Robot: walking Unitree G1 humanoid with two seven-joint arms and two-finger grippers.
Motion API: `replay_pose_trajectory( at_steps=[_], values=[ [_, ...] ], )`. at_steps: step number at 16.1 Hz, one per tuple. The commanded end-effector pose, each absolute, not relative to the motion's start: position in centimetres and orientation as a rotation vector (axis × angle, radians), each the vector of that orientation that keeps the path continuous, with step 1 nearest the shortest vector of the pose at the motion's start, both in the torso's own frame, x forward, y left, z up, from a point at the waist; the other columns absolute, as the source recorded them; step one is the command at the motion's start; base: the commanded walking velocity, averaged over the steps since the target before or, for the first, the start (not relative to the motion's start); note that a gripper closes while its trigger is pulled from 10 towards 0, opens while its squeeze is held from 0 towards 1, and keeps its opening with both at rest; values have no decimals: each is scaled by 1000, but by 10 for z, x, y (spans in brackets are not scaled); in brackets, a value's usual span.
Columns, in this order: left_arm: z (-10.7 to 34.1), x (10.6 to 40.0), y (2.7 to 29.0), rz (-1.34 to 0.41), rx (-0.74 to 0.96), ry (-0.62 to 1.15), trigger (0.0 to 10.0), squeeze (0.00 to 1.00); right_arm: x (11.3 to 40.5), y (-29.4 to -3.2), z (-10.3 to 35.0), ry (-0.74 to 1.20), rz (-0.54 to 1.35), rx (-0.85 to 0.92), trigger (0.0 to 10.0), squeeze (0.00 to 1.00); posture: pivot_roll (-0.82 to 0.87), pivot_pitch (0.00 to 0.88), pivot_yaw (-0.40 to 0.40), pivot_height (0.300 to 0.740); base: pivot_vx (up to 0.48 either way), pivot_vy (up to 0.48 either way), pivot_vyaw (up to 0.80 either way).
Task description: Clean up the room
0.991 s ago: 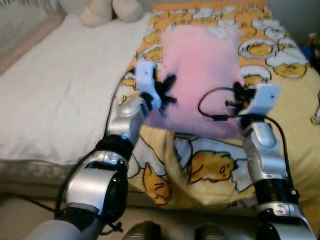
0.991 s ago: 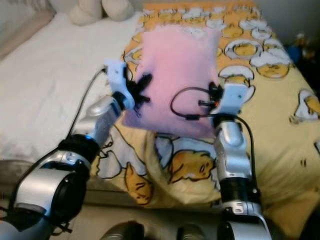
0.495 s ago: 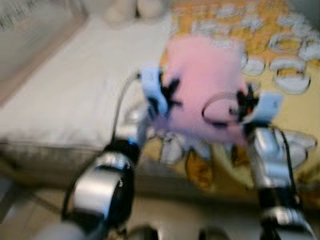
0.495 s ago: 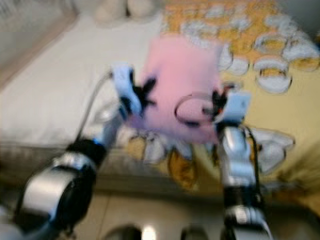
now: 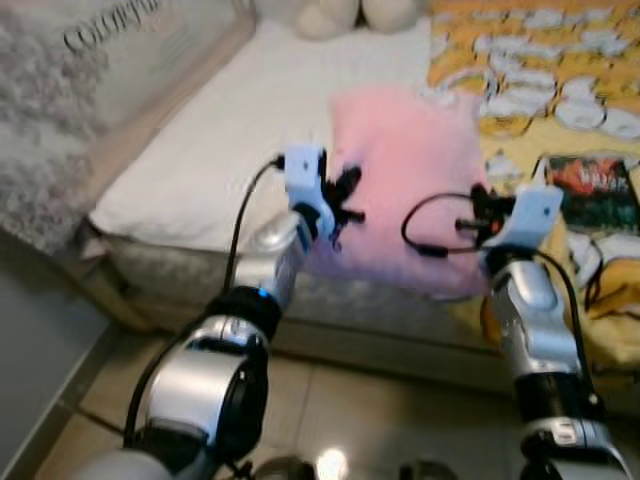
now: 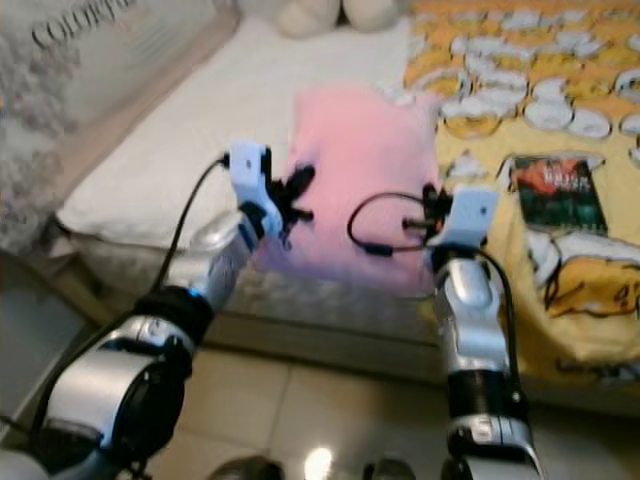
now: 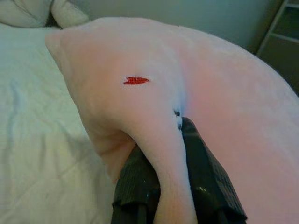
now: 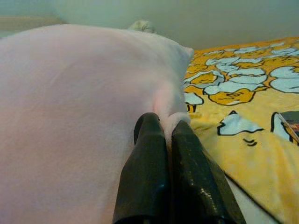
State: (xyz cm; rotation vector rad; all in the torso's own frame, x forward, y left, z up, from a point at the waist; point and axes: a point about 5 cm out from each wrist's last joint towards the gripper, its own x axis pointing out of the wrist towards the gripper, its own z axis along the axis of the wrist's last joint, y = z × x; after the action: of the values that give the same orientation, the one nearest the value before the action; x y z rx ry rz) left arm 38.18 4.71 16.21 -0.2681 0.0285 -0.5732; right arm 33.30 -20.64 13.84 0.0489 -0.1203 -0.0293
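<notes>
Left gripper (image 7: pixel 161 154) is pinching one edge of the pink pillow (image 5: pixel 410 170); right gripper (image 8: pixel 163 135) is clamping the opposite edge, so the pillow is hanging spread between them, above the bed's near edge. Beyond: white sheet (image 5: pixel 250 110) on the left gripper's side, yellow duvet (image 6: pixel 560 190) and book (image 6: pixel 555 190) on the right's. Plush toy (image 5: pixel 355 12) is lying beyond the pillow; tiled floor (image 5: pixel 370 400) below.

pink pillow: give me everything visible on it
The pink pillow is soft, plush and roughly rectangular, with a small red mark on its fabric. It is held up off the bed between both arms. The left claw pinches a fold at one edge; the right claw is shut on the opposite edge. It hangs tilted over the white mattress beside the yellow patterned blanket.
</notes>
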Motion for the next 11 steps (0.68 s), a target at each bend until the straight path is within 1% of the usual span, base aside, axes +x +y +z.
replay_pose_trajectory(
  at_steps=[1, 4, 7, 11],
  values=[
    [172, 388, 63, -544, -229, -17, 0, 0, 335, -198, 145, -152, -5, 59, 0, 71, -131, 0, 113, 736, 0, 476, 0],
    [167, 387, 63, -569, -157, 19, 0, 0, 335, -196, 142, -145, -3, 65, 0, 75, -123, 0, 109, 736, 0, 424, 0],
    [169, 387, 65, -553, -133, -9, 0, 0, 335, -194, 141, -142, 9, 65, 0, 78, -117, 0, 101, 736, 0, 0, 0],
    [167, 388, 68, -539, -120, -4, 0, 0, 335, -191, 140, -139, 21, 65, 0, 78, -110, 0, 97, 736, 442, 0, 0]
  ],
)
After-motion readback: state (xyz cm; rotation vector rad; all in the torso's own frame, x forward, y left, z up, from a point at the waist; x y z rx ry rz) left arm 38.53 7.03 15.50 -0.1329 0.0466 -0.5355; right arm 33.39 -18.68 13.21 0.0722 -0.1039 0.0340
